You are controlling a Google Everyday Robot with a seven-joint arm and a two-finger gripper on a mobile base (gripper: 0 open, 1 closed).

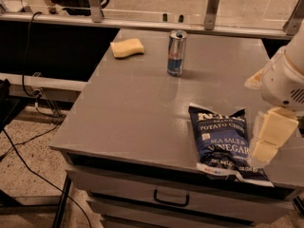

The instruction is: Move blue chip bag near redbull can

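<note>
The blue chip bag [222, 140] lies flat at the front right of the grey table [137, 108], its white bottom edge near the front edge. The redbull can [176, 53] stands upright at the back middle of the table, well apart from the bag. My gripper [269, 137] hangs from the white arm [284, 80] at the right edge of the view, just right of the bag and above the table. It holds nothing that I can see.
A yellow sponge [127, 47] lies at the back left of the table, left of the can. A rail with metal posts [212, 7] runs behind the table. A drawer with a handle [170, 199] is under the front edge. Cables [28, 141] lie on the floor to the left.
</note>
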